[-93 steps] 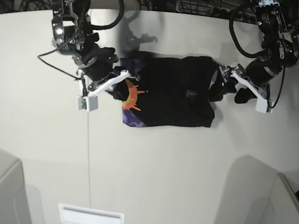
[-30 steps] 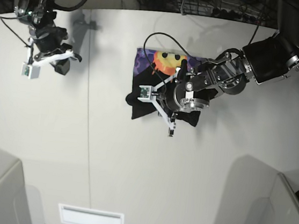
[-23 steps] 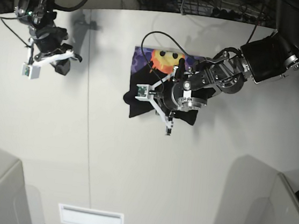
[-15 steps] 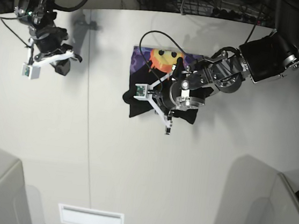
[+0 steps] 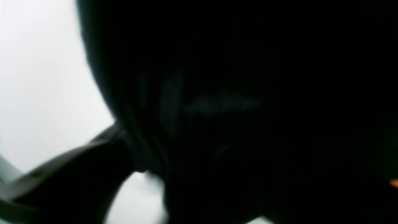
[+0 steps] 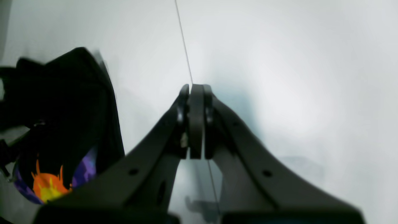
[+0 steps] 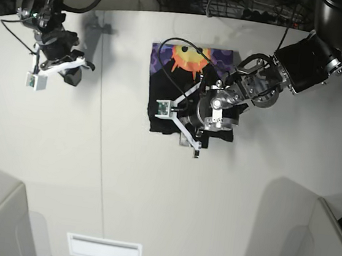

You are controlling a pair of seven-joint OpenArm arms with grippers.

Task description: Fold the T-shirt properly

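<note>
No readable text, labels, brands or numbers anywhere. The large black cloth T-shirt point(image 7: 190, 96) under the left gripper point(image 7: 190, 132) carries only an orange-yellow sun face with purple print, a picture, no lettering.

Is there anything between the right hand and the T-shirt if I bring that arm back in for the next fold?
Nothing visible. The right hand hovers shut over bare table, off to one side of the T-shirt, with only open tabletop between them. The left hand is already over the shirt's near edge, so the right arm should stay clear of it.
</note>
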